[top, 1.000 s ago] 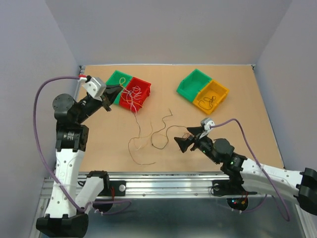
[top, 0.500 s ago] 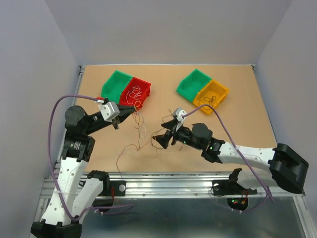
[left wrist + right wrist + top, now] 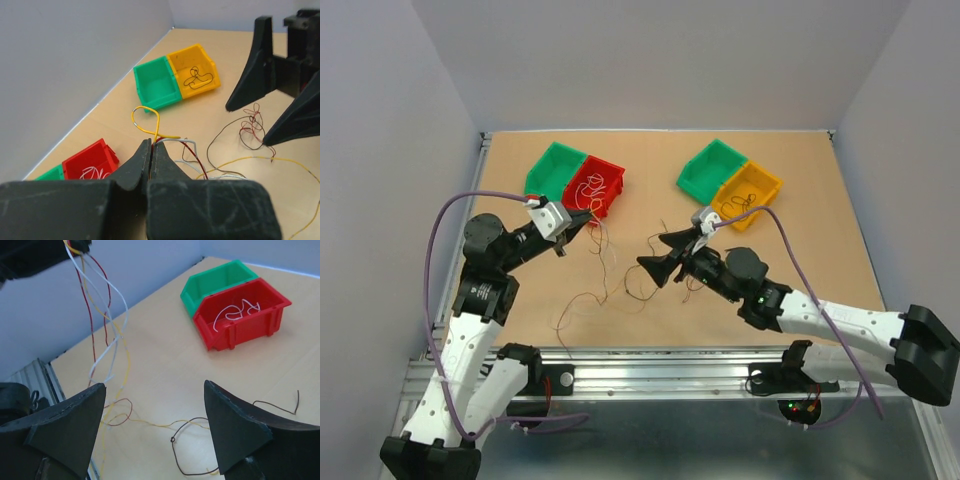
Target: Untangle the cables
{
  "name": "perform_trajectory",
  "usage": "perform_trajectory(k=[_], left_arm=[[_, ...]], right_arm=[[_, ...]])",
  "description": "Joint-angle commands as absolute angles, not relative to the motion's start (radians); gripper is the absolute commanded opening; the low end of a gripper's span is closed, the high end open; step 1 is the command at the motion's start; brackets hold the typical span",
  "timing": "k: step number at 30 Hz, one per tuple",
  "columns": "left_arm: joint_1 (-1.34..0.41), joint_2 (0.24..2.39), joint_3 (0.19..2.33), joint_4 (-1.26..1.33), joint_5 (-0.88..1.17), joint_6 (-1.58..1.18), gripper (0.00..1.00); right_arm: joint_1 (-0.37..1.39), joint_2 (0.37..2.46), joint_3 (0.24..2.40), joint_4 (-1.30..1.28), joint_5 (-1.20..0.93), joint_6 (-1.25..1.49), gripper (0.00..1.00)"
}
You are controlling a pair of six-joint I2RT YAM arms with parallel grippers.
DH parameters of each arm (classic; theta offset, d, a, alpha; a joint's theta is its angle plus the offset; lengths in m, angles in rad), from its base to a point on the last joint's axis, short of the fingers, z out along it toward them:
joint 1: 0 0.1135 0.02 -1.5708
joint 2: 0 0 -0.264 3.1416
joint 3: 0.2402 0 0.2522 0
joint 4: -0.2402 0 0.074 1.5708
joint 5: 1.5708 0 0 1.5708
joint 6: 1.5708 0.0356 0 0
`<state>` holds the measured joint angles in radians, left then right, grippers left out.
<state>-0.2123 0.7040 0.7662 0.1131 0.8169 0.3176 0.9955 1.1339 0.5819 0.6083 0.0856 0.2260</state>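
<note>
Left gripper point(image 3: 582, 226): pinched fully shut on the upper ends of several strands, yellow, white and red, lifted above the table point(image 3: 800, 260) at left of centre in the top view.

Right gripper point(image 3: 658, 252): spread wide and holding nothing. It sits just right of the hanging strands, facing them.

Cables point(image 3: 603, 262): a loose bunch drops from the left gripper to the table, where the tails trail toward the lower left of the top view. A small brown-red clump point(image 3: 251, 127) lies on the board close under the right fingers point(image 3: 255, 65).

Bins: the red bin point(image 3: 242, 312) in the upper left holds a white strand, and the yellow bin point(image 3: 192, 75) in the upper right holds a dark one. A green bin adjoins each and looks empty.

Handling: the wires look nearly weightless, springy and curly. They would likely snag on each other and slip from a shallow pinch, and a hard tug would probably tighten a knot or kink a strand.

Where to grip: one single colour on the free hanging length below the left pinch, well clear of where strands cross. Close squarely across it with the fingertips.

Risk: two strands may be taken at once, since they hang close together.
</note>
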Motion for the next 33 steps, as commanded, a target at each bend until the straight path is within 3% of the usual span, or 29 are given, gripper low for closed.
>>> perform_trajectory(k=[1, 10, 14, 17, 18, 21, 22, 25, 28, 30, 31, 33], left_arm=[[-0.225, 0.715, 0.753, 0.195, 0.750, 0.339, 0.00], [-0.258, 0.750, 0.747, 0.219, 0.698, 0.348, 0.00], [-0.264, 0.729, 0.738, 0.225, 0.686, 0.348, 0.00], [-0.265, 0.721, 0.732, 0.230, 0.677, 0.351, 0.00], [-0.267, 0.722, 0.730, 0.232, 0.672, 0.351, 0.00], [-0.268, 0.732, 0.727, 0.230, 0.661, 0.359, 0.00], [-0.268, 0.739, 0.724, 0.230, 0.651, 0.362, 0.03], [-0.268, 0.756, 0.727, 0.230, 0.623, 0.367, 0.18], [-0.270, 0.764, 0.733, 0.230, 0.603, 0.365, 0.59], [-0.270, 0.765, 0.741, 0.229, 0.598, 0.361, 0.70], [-0.270, 0.762, 0.750, 0.229, 0.589, 0.351, 0.86], [-0.270, 0.761, 0.767, 0.224, 0.569, 0.342, 0.93]], right_arm=[[0.996, 1.048, 0.555, 0.540, 0.151, 0.267, 0.85], [0.996, 1.135, 0.626, 0.485, -0.064, 0.313, 0.89], [0.996, 1.224, 0.692, 0.442, -0.035, 0.307, 0.79], [0.996, 1.291, 0.721, 0.437, -0.046, 0.310, 0.60], [0.996, 1.299, 0.724, 0.436, -0.046, 0.311, 0.39], [0.996, 1.276, 0.716, 0.434, 0.026, 0.316, 0.05], [0.996, 1.238, 0.715, 0.430, 0.067, 0.314, 0.01], [0.996, 1.159, 0.738, 0.347, 0.148, 0.296, 0.00], [0.996, 1.100, 0.804, 0.247, 0.195, 0.264, 0.00], [0.996, 1.092, 0.856, 0.165, 0.213, 0.241, 0.01], [0.996, 1.092, 0.914, 0.138, 0.238, 0.232, 0.00], [0.996, 1.098, 0.968, 0.080, 0.258, 0.213, 0.01]])
